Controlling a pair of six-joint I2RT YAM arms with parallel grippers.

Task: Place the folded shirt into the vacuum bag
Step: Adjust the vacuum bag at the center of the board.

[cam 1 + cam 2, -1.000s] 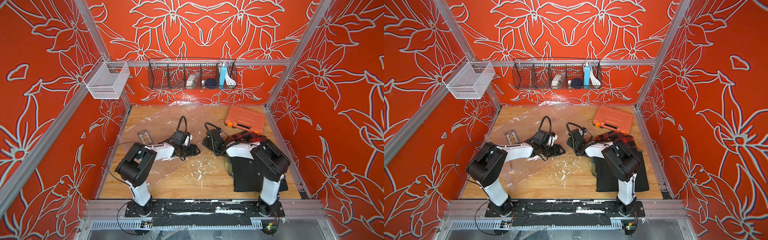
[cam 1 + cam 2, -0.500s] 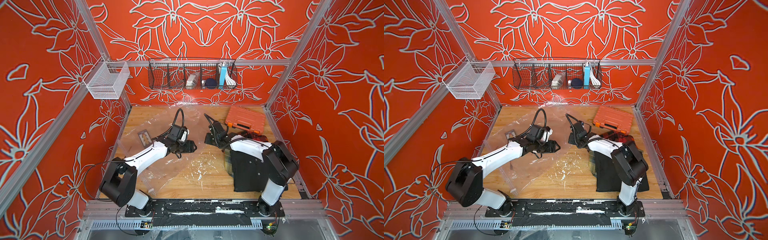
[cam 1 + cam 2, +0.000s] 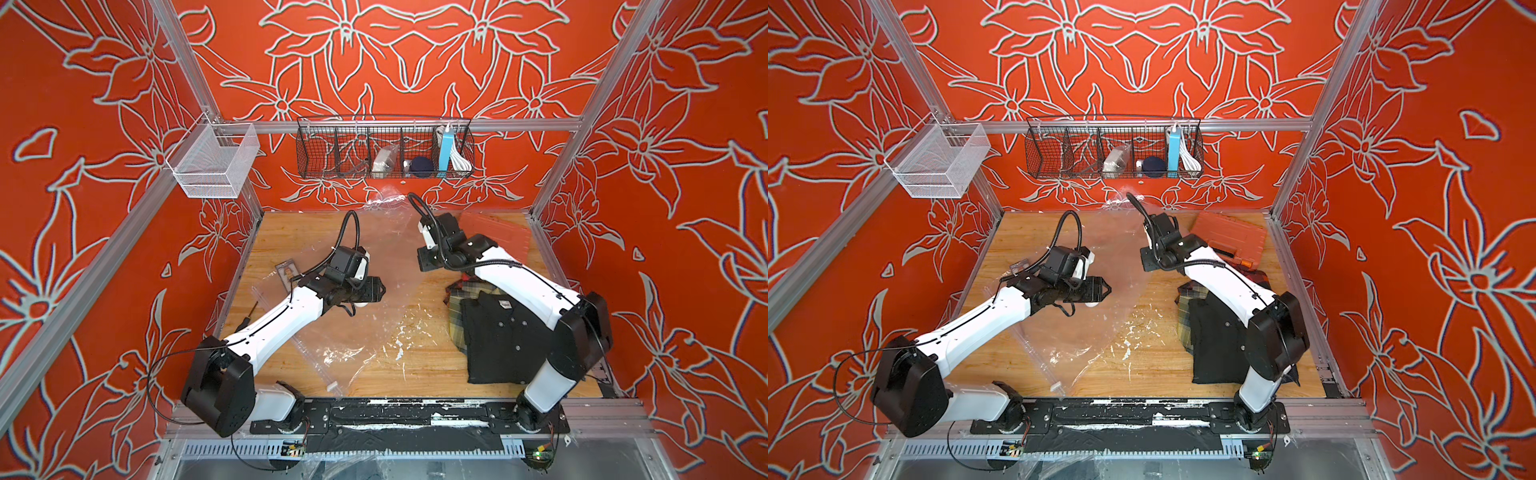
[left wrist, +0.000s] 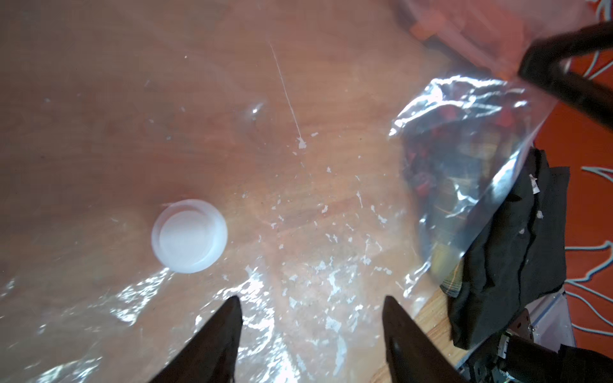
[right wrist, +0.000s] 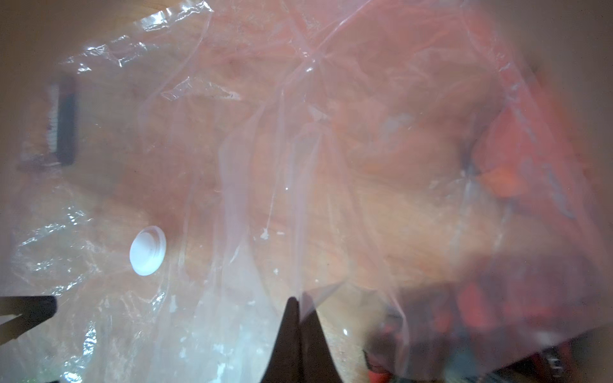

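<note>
Right hand (image 5: 299, 306): closed, pinching large clear crinkly plastic vacuum bag (image 3: 365, 332), raised.
Left hand (image 4: 310, 300): open, empty, above bag.
Black folded shirt (image 3: 498, 340): on table (image 3: 436, 374), outside bag.
Method: I pin lower layer, widen mouth.

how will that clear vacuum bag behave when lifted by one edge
Likely floppy: the vacuum bag drapes in creased folds from the shut right gripper. Probably light, since thin film hangs from one pinch. Its glossy surface may be slippery, and the white valve could weigh that spot down.

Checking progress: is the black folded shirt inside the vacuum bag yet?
Out. The black shirt lies uncovered beside the vacuum bag.
</note>
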